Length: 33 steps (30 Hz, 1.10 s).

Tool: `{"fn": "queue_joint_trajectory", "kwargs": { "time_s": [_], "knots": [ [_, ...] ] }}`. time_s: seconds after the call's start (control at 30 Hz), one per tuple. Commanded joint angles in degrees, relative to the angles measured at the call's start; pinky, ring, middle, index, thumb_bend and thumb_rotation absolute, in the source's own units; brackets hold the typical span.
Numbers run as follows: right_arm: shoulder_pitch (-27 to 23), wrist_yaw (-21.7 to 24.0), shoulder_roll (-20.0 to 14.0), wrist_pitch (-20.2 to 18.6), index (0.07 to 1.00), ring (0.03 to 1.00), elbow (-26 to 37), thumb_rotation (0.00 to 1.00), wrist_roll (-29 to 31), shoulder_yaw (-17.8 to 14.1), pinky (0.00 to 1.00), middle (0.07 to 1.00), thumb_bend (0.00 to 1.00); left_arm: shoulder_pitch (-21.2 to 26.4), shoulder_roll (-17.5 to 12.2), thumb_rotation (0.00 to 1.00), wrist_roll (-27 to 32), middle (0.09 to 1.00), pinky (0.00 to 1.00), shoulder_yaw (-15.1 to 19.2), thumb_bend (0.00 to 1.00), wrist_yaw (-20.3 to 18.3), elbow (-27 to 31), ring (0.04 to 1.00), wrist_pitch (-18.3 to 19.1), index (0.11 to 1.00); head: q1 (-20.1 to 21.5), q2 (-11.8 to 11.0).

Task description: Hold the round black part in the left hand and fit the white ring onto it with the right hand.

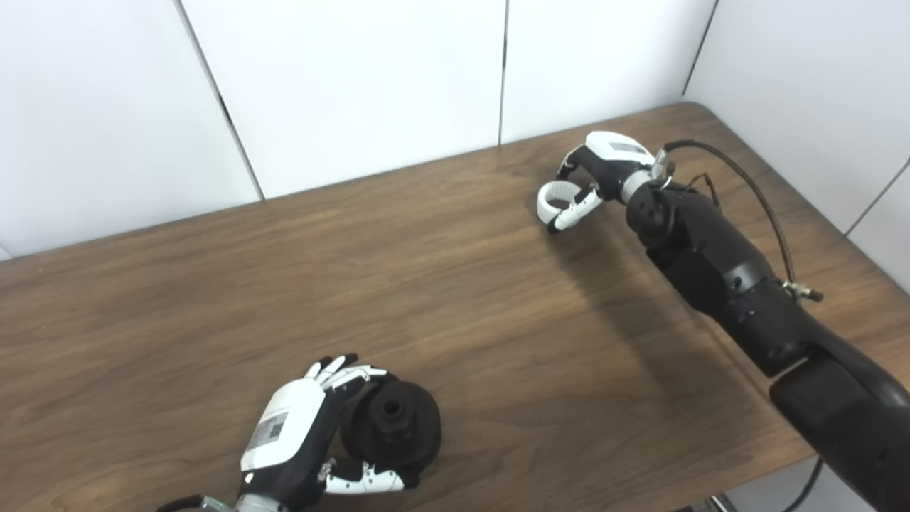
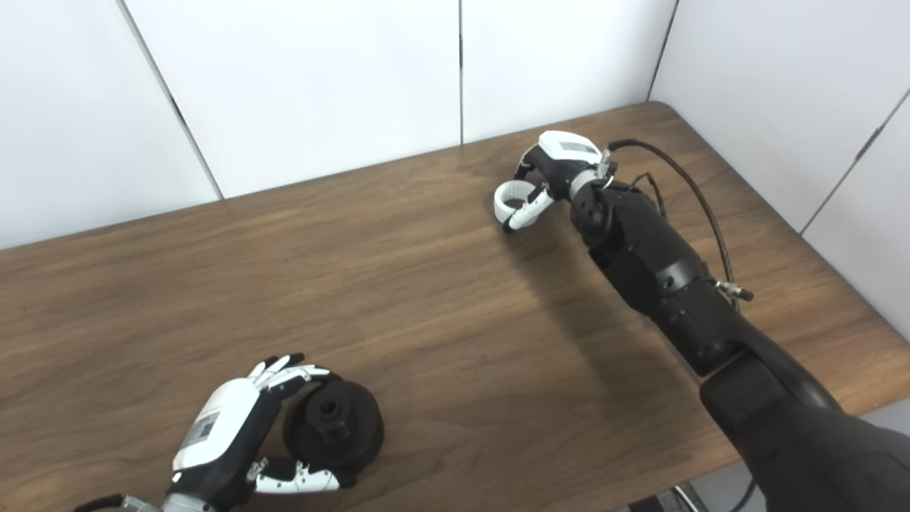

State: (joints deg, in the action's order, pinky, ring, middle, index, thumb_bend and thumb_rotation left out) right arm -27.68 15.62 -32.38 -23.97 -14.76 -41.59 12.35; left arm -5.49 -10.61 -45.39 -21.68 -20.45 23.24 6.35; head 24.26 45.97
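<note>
My left hand [image 1: 298, 441] is wrapped around the round black plastic part [image 1: 392, 425] down on the brown wooden counter [image 1: 455, 306]. Way across from that part, my right hand [image 1: 597, 174] pinches the white plastic ring [image 1: 553, 199].

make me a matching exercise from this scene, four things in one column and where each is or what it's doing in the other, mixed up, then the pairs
Things
1. left hand
2. right hand
3. white ring
4. round black part

Places or states
A. in the fingers at the far right of the table
B. at the near edge, hub hole facing up
C. curled around the black part
D. reaching far across the table, closed on the ring

Pairs: 1-C, 2-D, 3-A, 4-B
</note>
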Motion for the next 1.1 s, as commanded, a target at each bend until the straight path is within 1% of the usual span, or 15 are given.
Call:
{"fn": "queue_joint_trajectory", "kwargs": {
  "time_s": [0.0, 0.03, 0.13, 0.37, 0.5, 0.6, 0.67, 0.7, 0.8, 0.87, 1.0, 1.07],
  "knots": [
    [-1.78, -2.36, -1.48, 1.85, 0.516, 0.916, 1.06, 0.18, 0.10, -0.83, 0.89, 0.828, 0.59, 0.58, 0.23, 0.06, -0.55, 0.822, 1.00, 0.10, 0.52, 0.05, 2.47, 0.943, 0.36, 0.483, 0.06, 0.08],
    [-1.63, -2.80, -1.52, 2.13, 0.499, 0.913, 1.07, 0.16, 0.15, -0.84, 0.88, 0.823, 0.55, 0.58, 0.28, 0.06, -0.54, 0.822, 1.00, 0.12, 0.52, -0.05, 2.53, 0.946, 0.46, 0.483, 0.06, 0.08],
    [-1.38, -3.73, -1.72, 2.83, 0.487, 0.904, 0.95, 0.14, 0.13, -0.78, 0.87, 0.811, 0.52, 0.63, 0.33, 0.06, -0.64, 0.822, 1.00, 0.10, 0.52, -0.15, 2.56, 0.946, 0.54, 0.483, 0.16, 0.03],
    [-1.03, -4.27, -1.99, 3.37, 0.485, 0.905, 0.99, 0.14, 0.63, -1.19, 0.88, 0.803, 0.52, 0.73, 0.35, 0.06, -0.43, 0.821, 1.00, 0.05, 0.52, 0.00, 2.43, 0.945, 0.53, 0.483, 0.17, 0.07],
    [-0.46, -5.26, -2.12, 4.58, 0.485, 0.894, 1.49, 0.14, 1.25, -1.62, 0.87, 0.793, 0.52, 0.74, 0.31, 0.06, -0.68, 0.822, 1.00, -0.07, 0.52, 0.06, 2.47, 0.944, 0.52, 0.483, -0.21, 0.27],
    [0.30, -5.37, -2.14, 5.43, 0.484, 0.889, 4.09, 0.14, 2.13, -2.21, 0.86, 0.791, 0.52, 0.82, 0.41, 0.06, -1.13, 0.823, 1.00, -0.34, 0.52, -0.20, 2.75, 0.943, 0.74, 0.483, -1.83, 0.84],
    [0.66, -4.62, -2.45, 5.55, 0.484, 0.888, 6.54, 0.14, 2.40, -2.22, 0.87, 0.790, 0.53, 0.94, 0.59, 0.06, -1.45, 0.823, 1.00, -0.61, 0.52, -0.37, 2.85, 0.943, 0.99, 0.483, -4.19, 1.52],
    [0.77, -4.24, -2.61, 5.50, 0.484, 0.891, 7.39, 0.14, 2.38, -2.17, 0.88, 0.791, 0.52, 0.98, 0.69, 0.06, -1.61, 0.823, 1.00, -0.73, 0.52, -0.41, 2.86, 0.943, 1.10, 0.484, -4.52, 1.59],
    [1.43, -1.38, -3.43, 5.63, 0.484, 0.904, 12.71, 0.14, 2.97, -2.03, 0.89, 0.798, 0.52, 1.16, 1.31, 0.06, -2.44, 0.823, 1.00, -1.24, 0.52, -0.64, 2.74, 0.942, 1.67, 0.483, -7.86, 2.32],
    [2.06, 0.71, -3.57, 4.72, 0.484, 0.909, 17.06, 0.14, 3.18, -2.08, 0.90, 0.799, 0.52, 1.23, 1.86, 0.06, -2.99, 0.822, 1.00, -1.57, 0.52, -0.84, 2.81, 0.940, 2.16, 0.483, -10.64, 3.07],
    [3.58, 5.21, -2.75, 1.96, 0.484, 0.910, 27.17, 0.14, 2.97, -1.75, 0.89, 0.794, 0.52, 1.48, 2.89, 0.05, -4.62, 0.823, 1.00, -2.31, 0.52, -1.60, 3.09, 0.943, 3.19, 0.483, -13.15, 3.89],
    [4.11, 7.25, -2.45, 1.19, 0.484, 0.910, 30.87, 0.14, 2.67, -1.26, 0.89, 0.793, 0.52, 1.61, 3.26, 0.05, -5.12, 0.823, 1.00, -2.50, 0.52, -1.74, 3.04, 0.942, 3.37, 0.482, -14.26, 4.33]
  ]
}}
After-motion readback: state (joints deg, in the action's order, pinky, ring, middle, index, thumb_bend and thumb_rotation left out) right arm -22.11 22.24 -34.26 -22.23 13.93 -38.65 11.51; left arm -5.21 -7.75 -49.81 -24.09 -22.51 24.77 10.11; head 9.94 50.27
